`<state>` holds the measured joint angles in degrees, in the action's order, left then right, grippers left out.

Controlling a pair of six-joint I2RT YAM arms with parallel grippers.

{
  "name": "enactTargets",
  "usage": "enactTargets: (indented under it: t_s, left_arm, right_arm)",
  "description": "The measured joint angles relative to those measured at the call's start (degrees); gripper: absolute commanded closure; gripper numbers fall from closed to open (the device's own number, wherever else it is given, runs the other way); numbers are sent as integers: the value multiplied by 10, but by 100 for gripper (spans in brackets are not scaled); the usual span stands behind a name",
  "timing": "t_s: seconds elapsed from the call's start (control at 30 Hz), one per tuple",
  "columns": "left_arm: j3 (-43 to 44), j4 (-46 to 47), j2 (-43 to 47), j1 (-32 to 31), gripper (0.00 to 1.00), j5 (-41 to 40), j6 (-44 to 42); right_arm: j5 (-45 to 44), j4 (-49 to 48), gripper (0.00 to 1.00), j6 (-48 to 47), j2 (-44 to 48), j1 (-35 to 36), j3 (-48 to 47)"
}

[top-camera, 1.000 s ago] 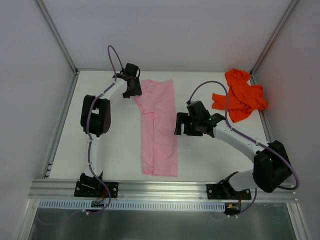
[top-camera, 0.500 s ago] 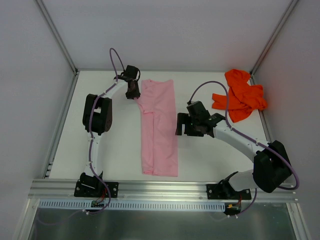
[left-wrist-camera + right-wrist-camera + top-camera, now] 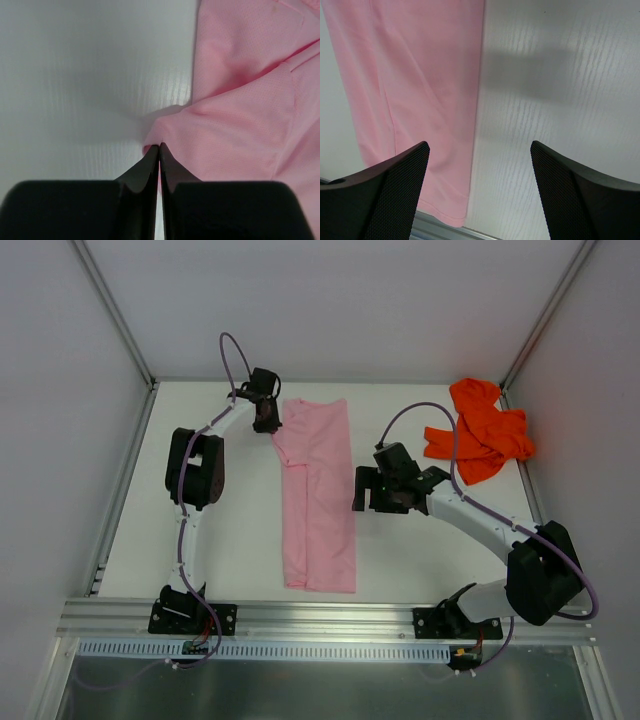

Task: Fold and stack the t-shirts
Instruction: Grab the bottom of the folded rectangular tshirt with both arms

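Left end effector (image 3: 159, 146) tight on pink t-shirt (image 3: 320, 502), lengthwise near-to-far

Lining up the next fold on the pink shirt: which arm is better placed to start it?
Left. The left hand is shut on the pink shirt's sleeve edge, cloth puckered at its tips. The right hand hangs open beside the shirt, holding nothing.

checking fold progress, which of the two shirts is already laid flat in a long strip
The pink t-shirt in the middle of the table lies flat as a narrow strip; the orange-red t-shirt is a crumpled heap at the far right corner.
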<state>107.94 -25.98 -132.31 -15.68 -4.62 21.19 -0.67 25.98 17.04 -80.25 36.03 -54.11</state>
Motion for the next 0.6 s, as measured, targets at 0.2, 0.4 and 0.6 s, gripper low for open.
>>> enactTargets:
  t_s: [0.2,0.4,0.6]
  left_arm:
    - [30,1,0,-8,100,2,-9]
    - [65,-8,0,-40,100,-5,-10]
    - [83,-11,0,-73,100,-25,-2]
  right_arm:
    - [0,0,14,0,0,0,0]
    - [0,-1,14,0,0,0,0]
    - [0,-2,14,0,1,0,0]
